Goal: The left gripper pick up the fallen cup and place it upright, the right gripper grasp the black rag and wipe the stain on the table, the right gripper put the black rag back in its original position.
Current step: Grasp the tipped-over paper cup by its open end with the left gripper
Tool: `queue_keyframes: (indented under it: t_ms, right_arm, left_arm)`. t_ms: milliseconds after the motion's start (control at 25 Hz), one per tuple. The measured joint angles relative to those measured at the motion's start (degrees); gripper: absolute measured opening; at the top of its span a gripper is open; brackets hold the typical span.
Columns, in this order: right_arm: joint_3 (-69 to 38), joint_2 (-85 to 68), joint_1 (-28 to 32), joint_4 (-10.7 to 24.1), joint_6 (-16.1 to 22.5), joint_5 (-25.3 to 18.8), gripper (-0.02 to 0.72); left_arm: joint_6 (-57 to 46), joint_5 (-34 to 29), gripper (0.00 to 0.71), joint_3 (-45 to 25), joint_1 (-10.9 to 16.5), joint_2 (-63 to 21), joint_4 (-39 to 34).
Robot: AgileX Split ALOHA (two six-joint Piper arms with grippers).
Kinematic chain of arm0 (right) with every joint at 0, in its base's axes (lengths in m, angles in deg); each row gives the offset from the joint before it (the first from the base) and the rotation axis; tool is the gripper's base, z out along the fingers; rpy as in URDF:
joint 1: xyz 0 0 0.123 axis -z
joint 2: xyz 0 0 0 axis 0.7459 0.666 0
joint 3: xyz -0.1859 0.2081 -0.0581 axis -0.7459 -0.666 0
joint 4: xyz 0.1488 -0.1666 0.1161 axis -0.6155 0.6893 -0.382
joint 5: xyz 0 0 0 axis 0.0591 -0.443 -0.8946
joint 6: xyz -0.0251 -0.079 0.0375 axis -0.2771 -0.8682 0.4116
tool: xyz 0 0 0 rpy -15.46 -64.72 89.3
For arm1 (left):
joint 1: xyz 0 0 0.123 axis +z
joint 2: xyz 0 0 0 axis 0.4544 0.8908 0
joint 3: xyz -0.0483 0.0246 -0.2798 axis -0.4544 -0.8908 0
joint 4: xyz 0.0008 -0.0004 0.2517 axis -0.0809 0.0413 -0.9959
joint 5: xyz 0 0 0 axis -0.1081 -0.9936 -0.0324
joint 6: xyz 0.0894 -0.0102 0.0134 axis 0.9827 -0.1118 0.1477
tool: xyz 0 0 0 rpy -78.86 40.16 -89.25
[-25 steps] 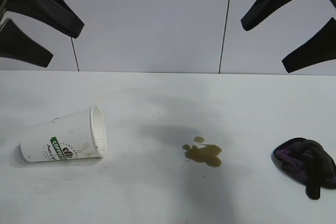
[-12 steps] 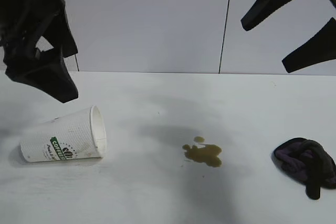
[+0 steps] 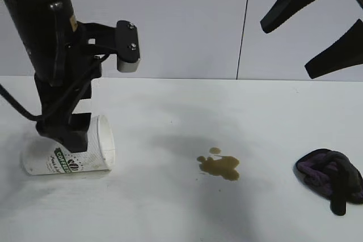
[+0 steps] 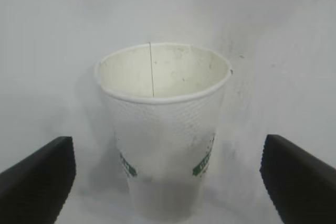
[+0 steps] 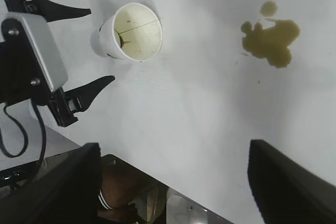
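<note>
The white cup [image 3: 100, 147] with its green logo band lies on its side at the left of the table [image 3: 170, 111], mouth toward the middle. My left gripper [image 3: 70, 135] has come down over it and stands open, its two fingers wide on either side of the cup [image 4: 164, 124] without touching it. The brownish stain [image 3: 220, 165] lies mid-table. At the right front sits the bunched black rag [image 3: 332, 177]. My right gripper [image 3: 286, 49] hangs open high at the back right, holding nothing. From there the cup [image 5: 132, 31] and stain [image 5: 270, 38] show below.
Grey wall panels [image 3: 170, 21] back the table. In the right wrist view the table's edge [image 5: 173, 179] runs close by, with dark clutter beyond it. White tabletop lies between cup, stain and rag.
The left arm has swung down from the upper left corner and now stands over the fallen cup, fingers astride it. Right arm, cup, stain and rag have not moved.
</note>
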Motion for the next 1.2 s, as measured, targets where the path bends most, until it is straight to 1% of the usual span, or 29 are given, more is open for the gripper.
queue_keyframes:
  t_ms: [240,360,880,920,1080,1200]
  right_arm:
    - [0.0,0.0,0.0,0.0,0.0,0.0,0.535]
    - [0.0,0.0,0.0,0.0,0.0,0.0,0.535]
    - [0.0,0.0,0.0,0.0,0.0,0.05,0.535]
    - [0.0,0.0,0.0,0.0,0.0,0.05,0.535]
    - [0.0,0.0,0.0,0.0,0.0,0.05,0.535]
    - [0.0,0.0,0.0,0.0,0.0,0.05,0.535]
  left_arm:
    - [-0.12,-4.13,0.686,6.5,0.0,5.93,-0.04]
    - [-0.12,-5.69,0.686,8.5,0.0,8.59,-0.04]
    - [0.62,-6.08,0.684,9.49,0.0,13.96,-1.39]
    - [0.62,-6.08,0.671,9.49,0.0,13.96,-1.39]
    - [0.57,-6.21,0.557,9.69,0.0,13.96,-1.34]
    - [-0.21,-6.4,0.533,9.95,0.0,13.78,-1.34]
